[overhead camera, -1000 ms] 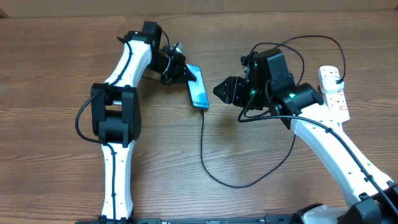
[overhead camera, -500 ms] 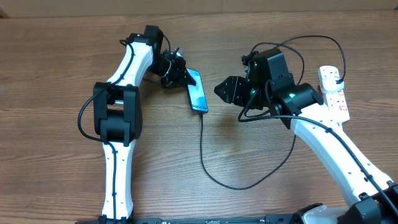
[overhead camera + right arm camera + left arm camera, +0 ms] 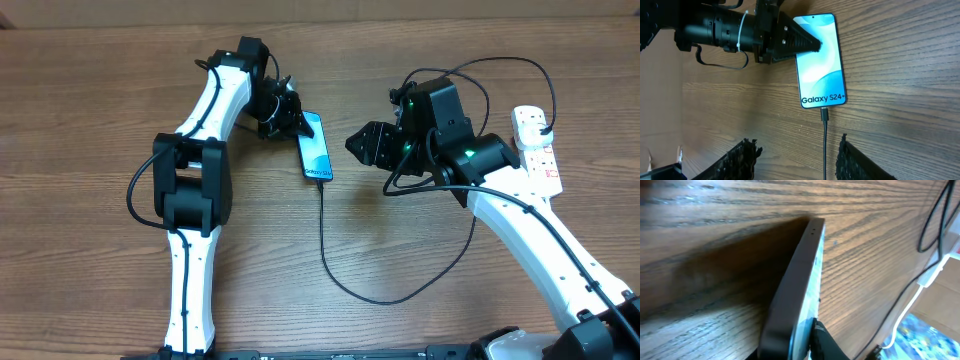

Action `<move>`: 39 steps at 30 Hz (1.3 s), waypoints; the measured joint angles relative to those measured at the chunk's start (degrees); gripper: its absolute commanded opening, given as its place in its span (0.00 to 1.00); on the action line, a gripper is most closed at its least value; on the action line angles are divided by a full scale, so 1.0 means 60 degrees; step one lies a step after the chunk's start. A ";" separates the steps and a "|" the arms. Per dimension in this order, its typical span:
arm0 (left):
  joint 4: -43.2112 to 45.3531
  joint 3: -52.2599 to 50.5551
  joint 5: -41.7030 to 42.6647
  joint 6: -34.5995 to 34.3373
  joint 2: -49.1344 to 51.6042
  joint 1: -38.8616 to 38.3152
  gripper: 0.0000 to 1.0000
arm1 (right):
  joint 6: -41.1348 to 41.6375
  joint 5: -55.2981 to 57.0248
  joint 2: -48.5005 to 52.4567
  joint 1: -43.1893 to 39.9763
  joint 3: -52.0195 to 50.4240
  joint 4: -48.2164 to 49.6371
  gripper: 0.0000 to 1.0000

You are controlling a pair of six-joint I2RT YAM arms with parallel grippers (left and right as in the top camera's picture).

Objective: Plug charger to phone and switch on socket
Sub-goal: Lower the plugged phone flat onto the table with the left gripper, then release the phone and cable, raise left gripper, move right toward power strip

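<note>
The phone [image 3: 316, 148] has its light-blue screen up with "Galaxy S24+" text [image 3: 819, 60]. My left gripper [image 3: 295, 120] is starting to open at its upper left edge, one finger on the screen [image 3: 807, 45]. The left wrist view shows the phone edge-on [image 3: 795, 290] between the fingers [image 3: 800, 347]. The charger's black connector [image 3: 825, 114] sits in the phone's bottom port. Its cable [image 3: 323, 235] loops toward me, then right and up to the socket [image 3: 537, 150]. My right gripper [image 3: 365, 145] is open and empty, just right of the phone, with the cable between its fingers [image 3: 797, 155] in the right wrist view.
The white power strip lies at the table's far right edge, with a white plug [image 3: 546, 126] in it. Thin black cables arc over my right arm [image 3: 500, 70]. A white cord [image 3: 920, 287] shows at the right of the left wrist view.
My left gripper has shifted slightly and the phone has turned and slid a little toward the front, its screen now lying more level. The right arm has not moved.
</note>
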 measured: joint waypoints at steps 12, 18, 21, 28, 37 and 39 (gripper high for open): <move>0.0095 0.0018 -0.0787 -0.0029 -0.0022 -0.0047 0.28 | -0.0004 0.0007 0.0000 -0.0004 0.0000 -0.0178 0.54; 0.0098 0.0018 -0.0998 -0.0029 -0.0022 -0.0047 0.35 | 0.0004 0.0033 0.0000 -0.0004 0.0000 -0.0372 0.54; 0.0095 0.0029 -0.1140 -0.0029 -0.0022 -0.0047 0.46 | 0.0000 0.0033 0.0000 0.0000 0.0000 -0.0372 0.54; 0.0098 0.0135 -0.1566 -0.0066 -0.0168 -0.0084 0.66 | -0.0047 0.0036 0.0000 -0.0004 0.0000 -0.0514 0.54; -0.0685 0.0521 -0.2346 0.0044 -0.0164 0.0164 0.59 | -0.0863 0.0047 -0.0149 -0.0200 0.0029 -0.1661 0.69; -0.1137 0.0991 -0.2535 0.0135 -0.0124 0.0375 0.61 | -0.1038 0.0040 -0.0350 -0.0528 0.0204 -0.2146 0.69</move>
